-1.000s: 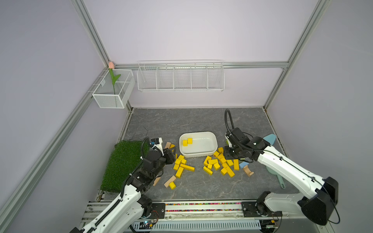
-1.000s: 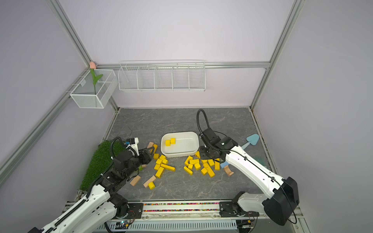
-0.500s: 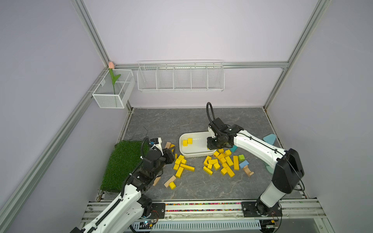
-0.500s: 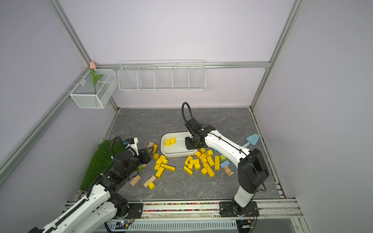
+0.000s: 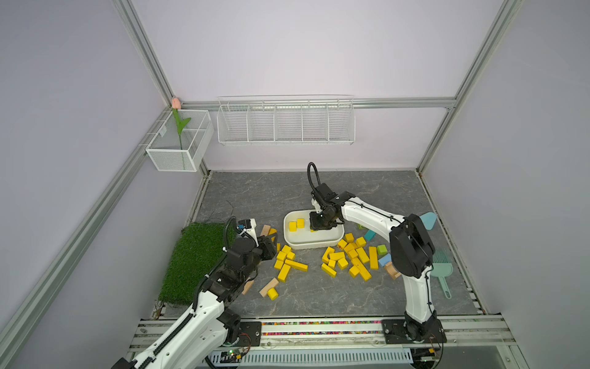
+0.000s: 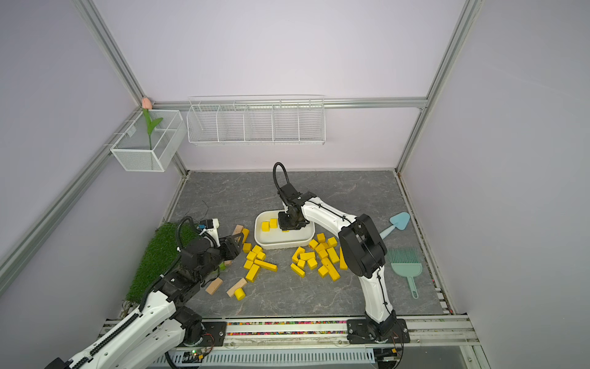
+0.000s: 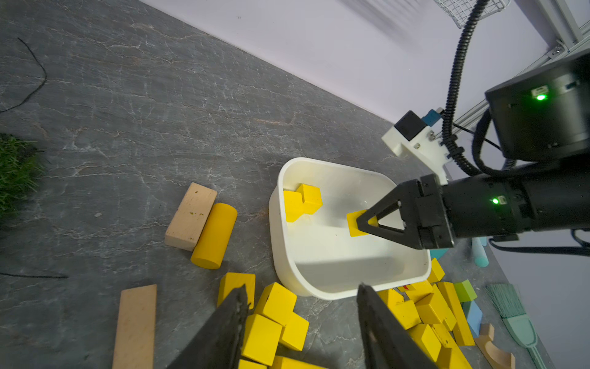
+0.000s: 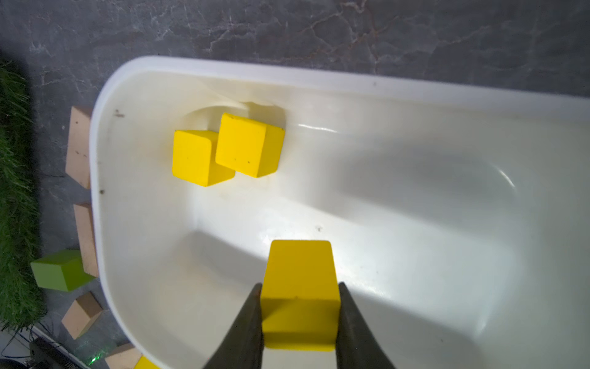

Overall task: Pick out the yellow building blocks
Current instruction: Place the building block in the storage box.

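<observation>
Yellow building blocks lie in two heaps on the grey floor, one left [image 5: 289, 262] and one right [image 5: 351, 258] of a white tub [image 5: 311, 246]. Two yellow cubes [image 8: 223, 150] rest inside the tub at its left end. My right gripper [image 8: 300, 287] hangs over the tub's inside, shut on a yellow block [image 8: 300, 268] that is clear of the bottom. In both top views that gripper [image 5: 319, 225] [image 6: 289, 225] covers most of the block. My left gripper [image 7: 302, 290] stands open and empty beside the left heap, just left of the tub.
Tan blocks [image 7: 190, 216] and a yellow cylinder [image 7: 214, 235] lie left of the tub. Green [image 5: 381, 249] and blue [image 5: 370, 235] blocks sit by the right heap. A grass mat [image 5: 194, 258] lies far left, a teal brush [image 5: 442, 268] and scoop [image 5: 427, 220] far right.
My right arm has swung left from the right heap to above the tub, carrying the yellow block. The left arm has stayed where it was.
</observation>
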Available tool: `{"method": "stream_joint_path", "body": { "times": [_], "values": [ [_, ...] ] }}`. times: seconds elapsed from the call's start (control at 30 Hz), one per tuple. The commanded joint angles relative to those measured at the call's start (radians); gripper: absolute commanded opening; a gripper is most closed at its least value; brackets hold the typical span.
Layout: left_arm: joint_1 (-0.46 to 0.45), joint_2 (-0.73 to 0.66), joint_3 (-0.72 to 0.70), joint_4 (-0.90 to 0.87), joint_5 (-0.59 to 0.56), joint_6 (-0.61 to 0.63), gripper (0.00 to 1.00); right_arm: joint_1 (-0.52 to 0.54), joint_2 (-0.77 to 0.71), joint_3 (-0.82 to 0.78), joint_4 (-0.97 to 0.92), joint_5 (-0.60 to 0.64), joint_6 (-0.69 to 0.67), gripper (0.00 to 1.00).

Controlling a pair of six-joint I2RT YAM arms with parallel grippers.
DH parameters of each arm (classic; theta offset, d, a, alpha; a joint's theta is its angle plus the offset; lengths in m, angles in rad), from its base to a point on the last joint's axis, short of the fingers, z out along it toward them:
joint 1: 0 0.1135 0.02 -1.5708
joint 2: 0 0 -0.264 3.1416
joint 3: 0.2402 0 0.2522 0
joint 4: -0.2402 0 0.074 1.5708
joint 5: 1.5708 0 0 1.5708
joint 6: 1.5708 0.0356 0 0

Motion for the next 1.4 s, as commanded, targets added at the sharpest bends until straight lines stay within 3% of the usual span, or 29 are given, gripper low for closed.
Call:
{"method": "stream_joint_path", "body": {
  "times": [0.0, 0.43, 1.37],
  "values": [
    [0.007, -0.007, -0.012, 0.021, 0.009, 0.0, 0.57, 0.003, 0.048, 0.05, 0.001, -0.011, 0.022, 0.27],
    [0.019, 0.002, -0.016, 0.031, 0.035, 0.006, 0.57, 0.003, 0.16, 0.151, 0.022, -0.028, 0.058, 0.27],
    [0.032, -0.001, -0.022, 0.037, 0.051, 0.005, 0.57, 0.003, 0.191, 0.193, 0.041, -0.066, 0.063, 0.32]
  ]
}}
